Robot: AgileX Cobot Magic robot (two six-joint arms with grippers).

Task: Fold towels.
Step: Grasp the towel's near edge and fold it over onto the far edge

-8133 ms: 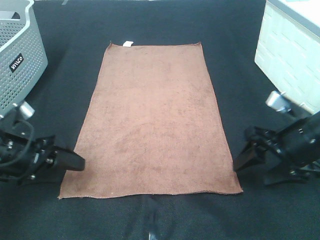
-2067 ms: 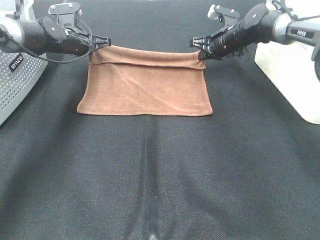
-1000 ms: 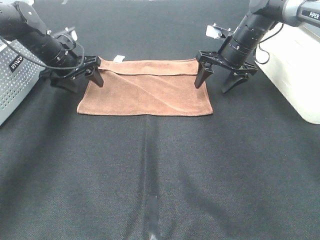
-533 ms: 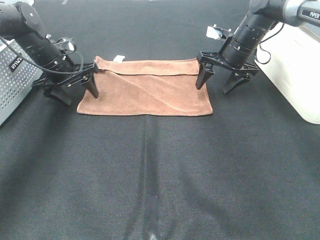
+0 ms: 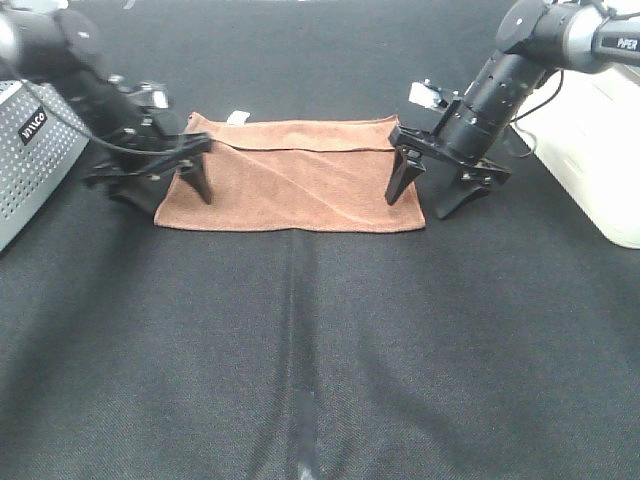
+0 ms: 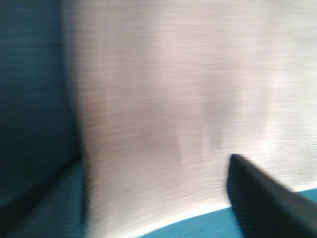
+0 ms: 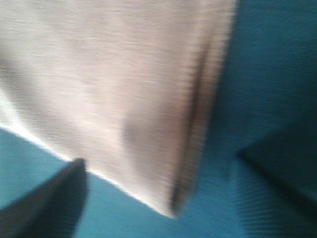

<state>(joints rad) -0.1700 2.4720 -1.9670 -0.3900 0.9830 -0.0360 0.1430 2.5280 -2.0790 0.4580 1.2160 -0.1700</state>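
The reddish-brown towel (image 5: 290, 180) lies folded in half on the black cloth, its white tag (image 5: 238, 117) at the far left corner. My left gripper (image 5: 175, 200) is open and empty, pointing down, with its jaws astride the towel's left edge near the front corner. My right gripper (image 5: 415, 207) is open and empty, astride the right edge near the front right corner. The wrist views are blurred. The left wrist view shows the towel (image 6: 173, 99) between the spread fingers (image 6: 267, 198). The right wrist view shows the towel's folded corner (image 7: 124, 99) between the fingers (image 7: 44, 203).
A grey perforated basket (image 5: 30, 140) stands at the far left behind the left arm. A white bin (image 5: 600, 150) stands at the far right beside the right arm. Black cloth (image 5: 320, 350) covers the table in front of the towel.
Both open grippers have moved toward the back and inward. The towel itself has been folded in half.
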